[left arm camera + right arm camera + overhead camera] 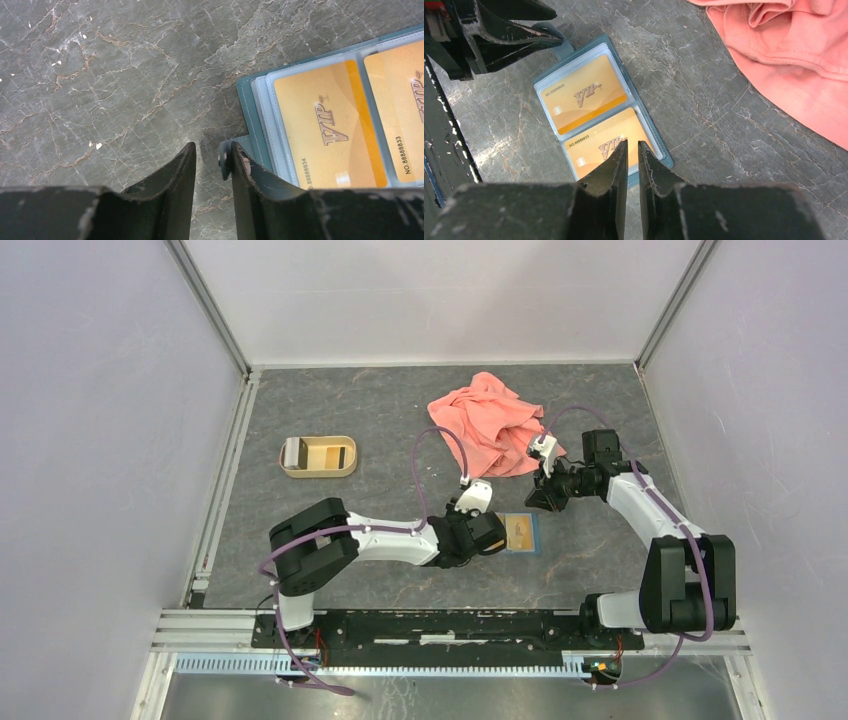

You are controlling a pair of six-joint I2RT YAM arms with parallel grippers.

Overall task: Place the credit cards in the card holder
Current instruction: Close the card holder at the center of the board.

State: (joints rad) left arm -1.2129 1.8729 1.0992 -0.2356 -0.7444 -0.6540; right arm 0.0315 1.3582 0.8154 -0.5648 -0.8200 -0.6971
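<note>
The teal card holder lies open and flat on the grey table. Two orange-tan credit cards sit in its clear sleeves, and they also show in the left wrist view. My left gripper is low at the holder's left edge, jaws slightly apart. The small snap tab stands in the gap against the right finger and is not clamped. My right gripper hovers above the holder's near card, jaws nearly together and empty. The greyish-white card is at the left end of the tan tray.
A salmon-pink cloth lies crumpled at the back, just behind the right arm. A tan tray stands at the back left. White walls close in the table on three sides.
</note>
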